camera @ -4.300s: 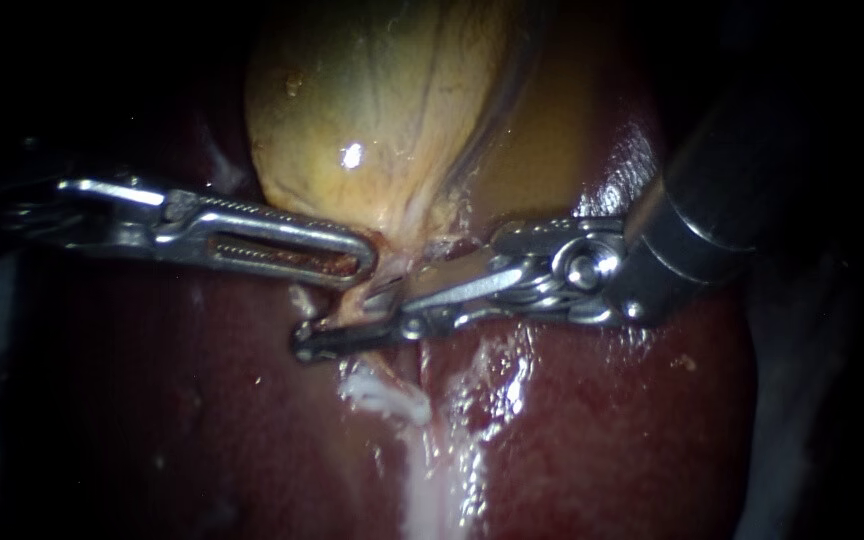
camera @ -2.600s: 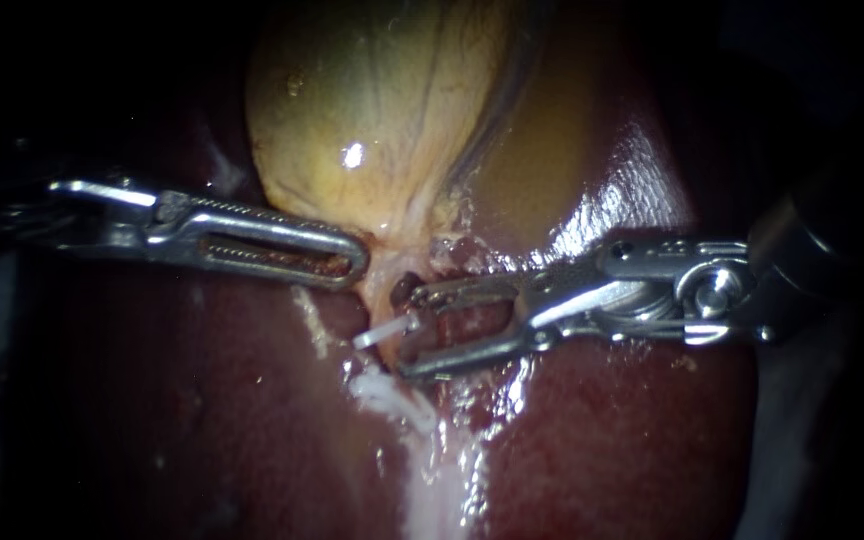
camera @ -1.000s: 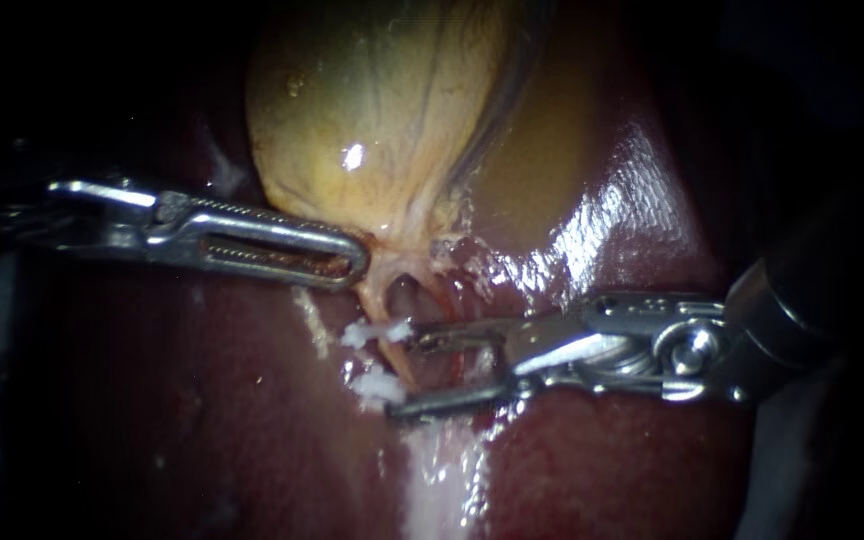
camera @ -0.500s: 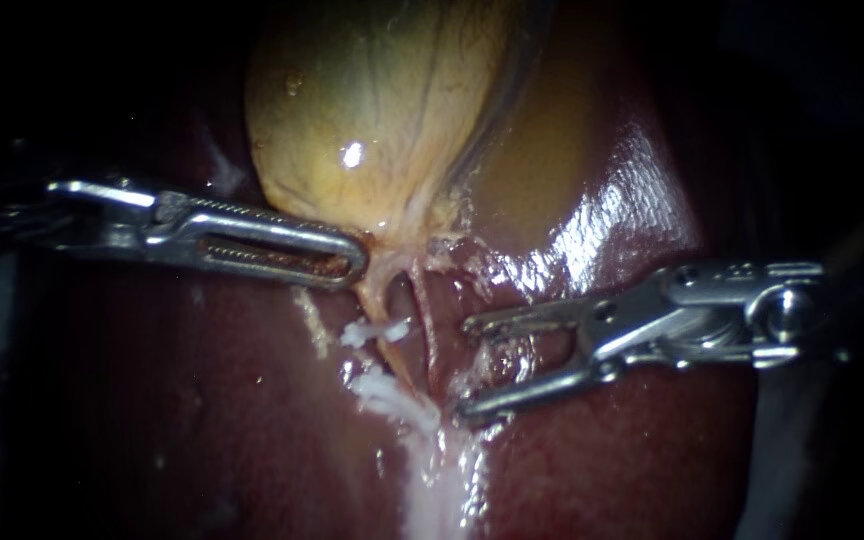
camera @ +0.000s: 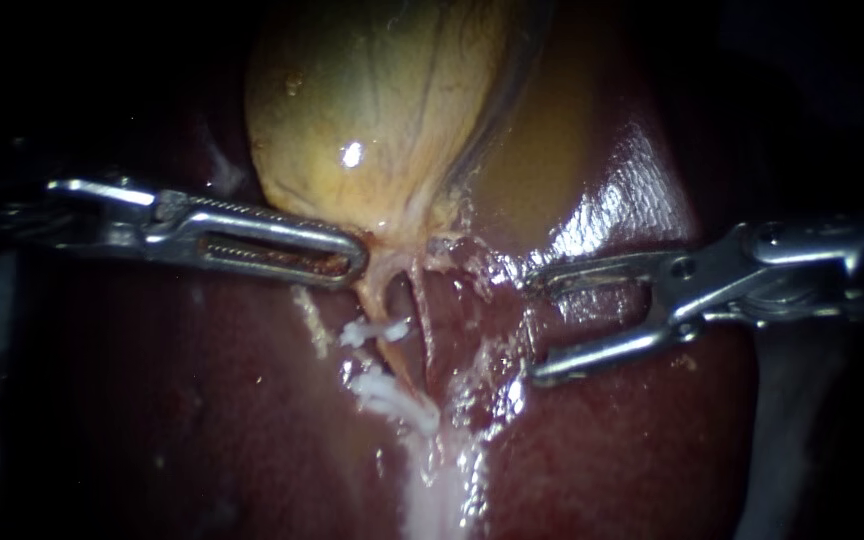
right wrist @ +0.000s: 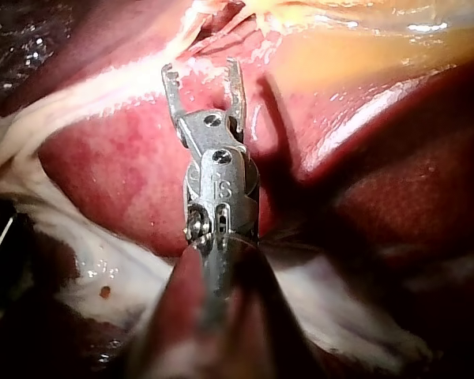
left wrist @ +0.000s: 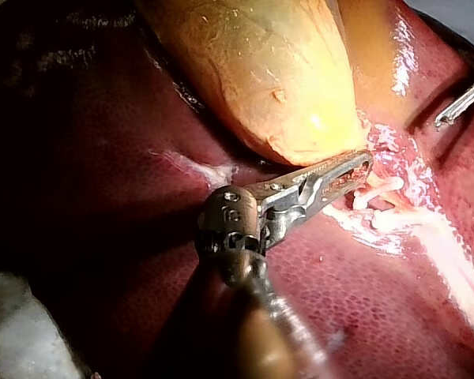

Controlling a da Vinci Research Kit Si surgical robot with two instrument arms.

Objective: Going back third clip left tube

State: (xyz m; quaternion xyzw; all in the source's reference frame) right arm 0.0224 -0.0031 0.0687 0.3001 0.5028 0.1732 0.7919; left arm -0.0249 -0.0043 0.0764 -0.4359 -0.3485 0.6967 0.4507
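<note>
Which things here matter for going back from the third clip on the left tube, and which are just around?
Job:
- right instrument, jaws open
- left tube
- clips
- left instrument
- gallbladder

Just there:
- liver
- right tube

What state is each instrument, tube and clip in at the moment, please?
Left instrument: shut on the gallbladder at its neck.
Right instrument: open, empty, clear of both tubes.
Left tube: uncut, clipped.
Right tube: uncut, no clip visible.
Upper clip: closed across the left tube.
Lower clip: on the same tube, outline unclear.
</note>
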